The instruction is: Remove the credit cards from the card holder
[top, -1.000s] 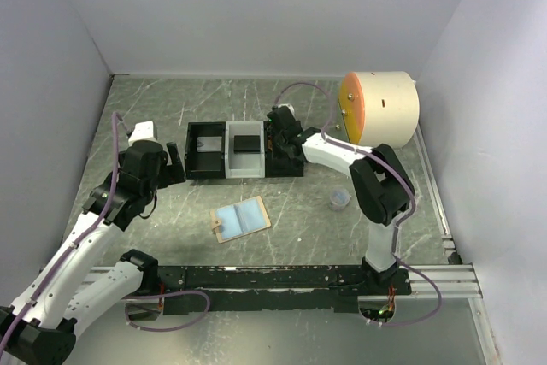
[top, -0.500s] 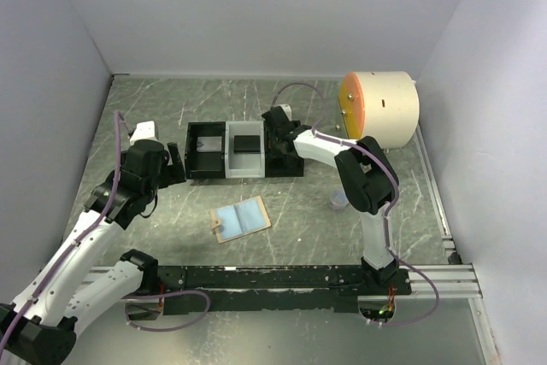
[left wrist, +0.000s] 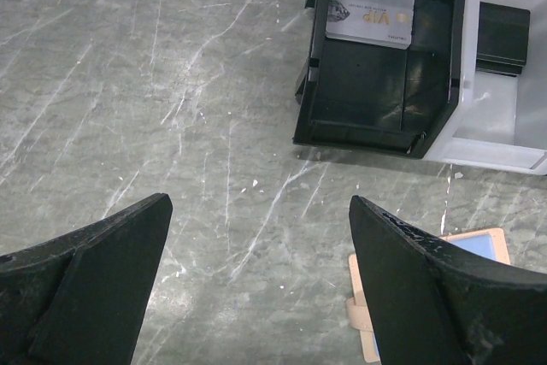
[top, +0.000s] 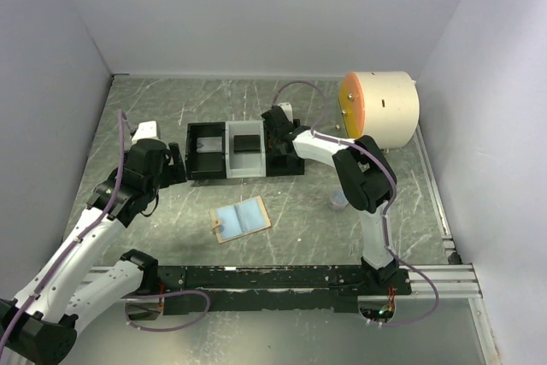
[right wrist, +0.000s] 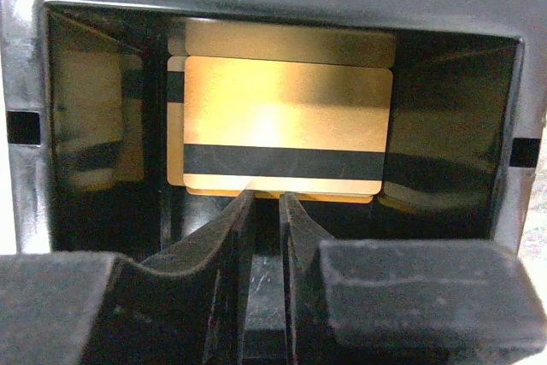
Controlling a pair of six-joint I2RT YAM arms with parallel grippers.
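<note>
Top external view is showing the card holder [top: 241, 219] lying open, blue side up, mid-table toward the near edge. Over on the left, the left gripper [top: 173, 162] is hovering, jaws wide apart, just beside the tray [top: 205, 176]. A silver VIP card [left wrist: 369, 14] is sitting in its left black bin and a black card [left wrist: 502, 36] in the white one. Meanwhile the right gripper [right wrist: 267, 198] is dipping into the right bin, jaws nearly together, pinching nothing, at the edge of a gold card [right wrist: 286, 117].

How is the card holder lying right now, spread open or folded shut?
Spread open: the card holder lies flat with both pale blue inner faces turned up and only a tan edge showing.
</note>
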